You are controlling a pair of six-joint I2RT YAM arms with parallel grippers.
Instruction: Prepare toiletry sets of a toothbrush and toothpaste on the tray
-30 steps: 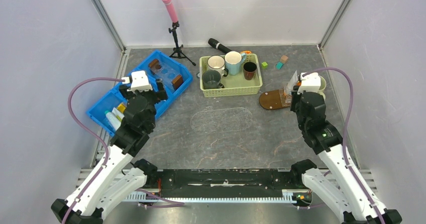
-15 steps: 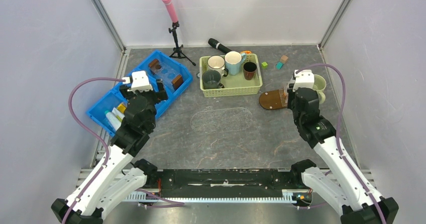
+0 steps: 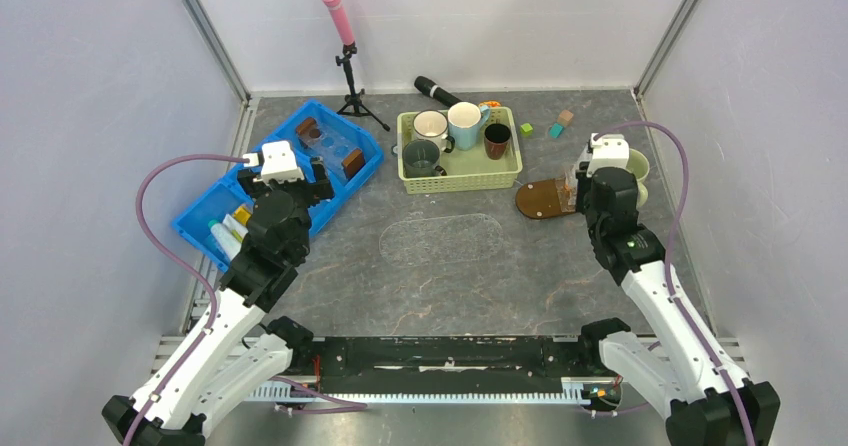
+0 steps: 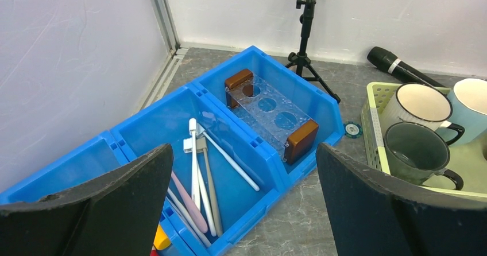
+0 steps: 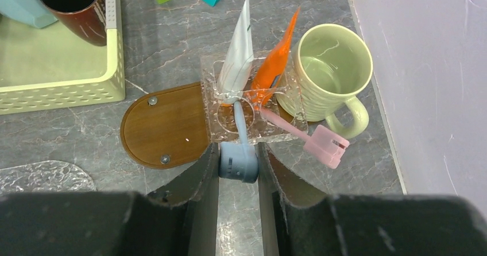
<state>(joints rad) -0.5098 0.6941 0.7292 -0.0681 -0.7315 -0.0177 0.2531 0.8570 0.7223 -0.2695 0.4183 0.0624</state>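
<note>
The dark-brown wooden tray (image 5: 161, 124) lies right of the green basket, also in the top view (image 3: 538, 200). A clear holder (image 5: 215, 124) sits on its right end. A white toothpaste tube (image 5: 238, 55) and an orange toothpaste tube (image 5: 275, 61) stand in it, with a pink toothbrush (image 5: 321, 144) leaning out. My right gripper (image 5: 238, 152) is shut on the capped head of a blue toothbrush (image 5: 238, 161) whose handle reaches into the holder. My left gripper (image 4: 244, 170) is open and empty above the blue bin (image 4: 270, 193), where several pale toothbrushes (image 4: 198, 175) lie. A yellow tube (image 4: 161, 239) shows in the nearest compartment.
A pale green mug (image 5: 330, 75) stands against the holder's right side. The green basket (image 3: 460, 176) holds several mugs. A second clear holder (image 4: 270, 104) sits in the bin's far compartment. A clear oval dish (image 3: 440, 238), a black microphone (image 3: 435, 90), a pink-topped tripod (image 3: 345, 66) and small blocks (image 3: 556, 124) are on the table.
My right gripper has shifted slightly left and away, still shut on the blue toothbrush at the holder. The left arm has not moved.
</note>
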